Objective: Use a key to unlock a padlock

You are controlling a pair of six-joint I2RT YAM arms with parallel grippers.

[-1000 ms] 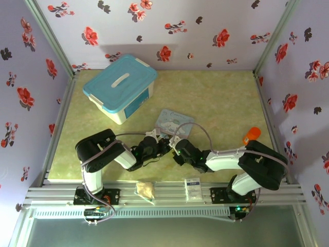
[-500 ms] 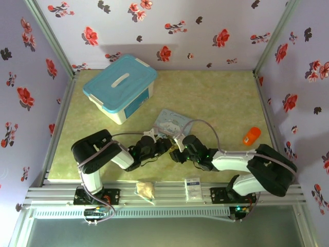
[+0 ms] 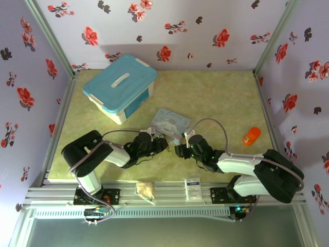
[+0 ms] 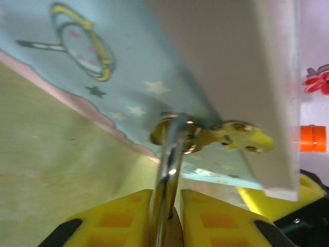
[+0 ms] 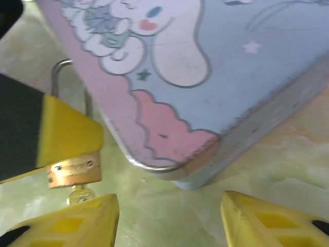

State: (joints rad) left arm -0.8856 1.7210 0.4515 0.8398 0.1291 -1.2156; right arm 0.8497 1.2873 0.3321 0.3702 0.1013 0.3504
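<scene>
right wrist view: the right claw [image 5: 167, 206] gapes wide, holding nothing; the padlock [image 5: 74, 172] hangs just ahead of one of its fingers [image 5: 67, 224], the key [image 5: 80, 194] poking from the padlock's underside toward that finger. the left claw [image 4: 165, 198] is clamped tight on the padlock, the tin [image 4: 128, 77] just beyond its tips.

Brass padlock [image 5: 74, 172], silvery shackle [image 5: 56, 77], key [image 5: 79, 194] under body

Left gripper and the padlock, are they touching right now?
Touching. In the left wrist view the left gripper has both yellow fingers pressed against the padlock, with no gap.
</scene>
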